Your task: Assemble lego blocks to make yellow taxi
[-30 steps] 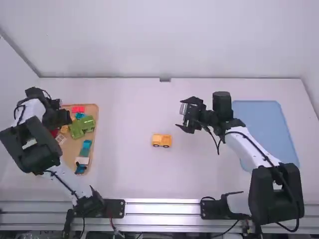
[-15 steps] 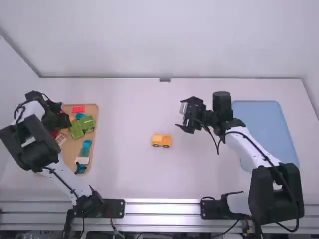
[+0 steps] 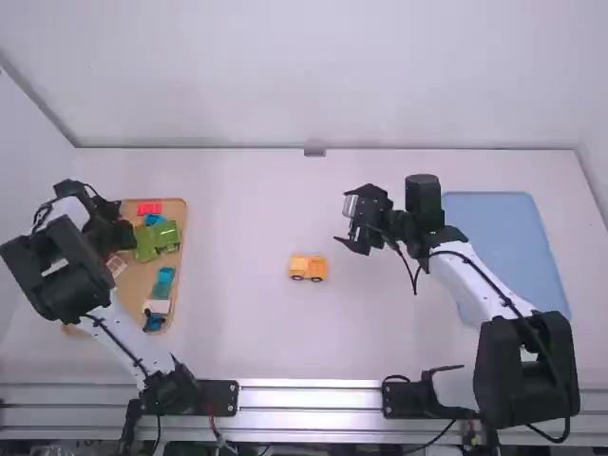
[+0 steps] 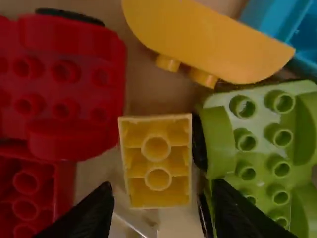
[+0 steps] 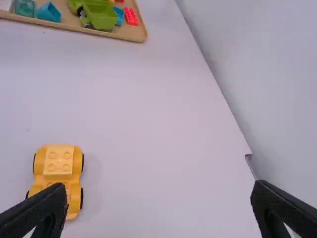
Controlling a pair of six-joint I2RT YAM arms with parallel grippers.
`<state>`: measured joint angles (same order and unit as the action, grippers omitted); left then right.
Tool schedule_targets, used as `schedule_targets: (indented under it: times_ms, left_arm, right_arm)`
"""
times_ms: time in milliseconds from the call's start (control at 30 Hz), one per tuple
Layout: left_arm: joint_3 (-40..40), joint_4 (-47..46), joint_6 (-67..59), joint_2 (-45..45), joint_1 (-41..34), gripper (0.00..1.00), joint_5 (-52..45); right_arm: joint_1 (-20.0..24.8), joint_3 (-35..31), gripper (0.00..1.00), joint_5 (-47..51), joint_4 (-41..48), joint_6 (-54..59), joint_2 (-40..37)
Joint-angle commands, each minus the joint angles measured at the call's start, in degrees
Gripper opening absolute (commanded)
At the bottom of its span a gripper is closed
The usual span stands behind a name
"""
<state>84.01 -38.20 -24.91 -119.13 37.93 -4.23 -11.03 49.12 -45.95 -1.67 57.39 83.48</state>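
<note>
the left gripper is above the wooden tray, and its jaws are half open. in front of them, one yellow block lies with its hollow side up, between a red piece and a green piece. the yellow car stands on the bench. near it, the right gripper has its jaws wide.

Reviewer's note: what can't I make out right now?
- High view: the far-left part of the tray, covered by the left arm.
- Left wrist view: the upper face of the yellow block, which lies underside up; the rest of the red base, cut off by the edge.
- Right wrist view: one corner of the yellow vehicle, behind the right end effector.
</note>
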Motion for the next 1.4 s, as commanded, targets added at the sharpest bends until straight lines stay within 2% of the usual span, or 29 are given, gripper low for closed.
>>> schedule_targets:
  times_ms: [0, 133, 200, 400, 833, 1100, 1367]
  left_arm:
    - [-0.70, -0.31, 0.63, -0.31, 0.26, 0.55, 0.70]
    - [-0.83, 1.14, 6.01, -0.24, 0.39, 0.52, 1.14]
    - [-0.83, 1.29, 5.55, -0.24, 0.33, 0.46, -1.16]
    - [-0.17, 1.51, 7.19, -0.24, 0.33, 0.48, -1.29]
    - [-0.09, 1.66, 7.96, -0.24, 0.37, 0.40, -0.61]
    - [-0.13, 1.62, 4.48, -0.24, 0.33, 0.40, -0.87]
    - [-4.35, 6.05, 3.43, -0.24, 0.42, 0.42, -0.72]
  right_arm:
    - [0.04, 1.11, 0.99, -0.74, -0.76, -0.17, -0.55]
    - [0.04, 1.11, 0.99, -1.88, -1.73, -0.17, -0.55]
    - [0.04, 1.11, 0.99, -2.19, -1.79, -0.66, -0.55]
    - [0.04, 1.11, 0.98, -2.19, -2.03, -0.63, -0.55]
    - [0.04, 1.09, 0.99, -2.21, -1.40, -0.59, -0.55]
    - [0.04, 1.11, 0.99, -2.19, -0.90, -0.61, -0.55]
    - [0.04, 1.11, 0.98, -2.21, -0.94, -0.59, -0.55]
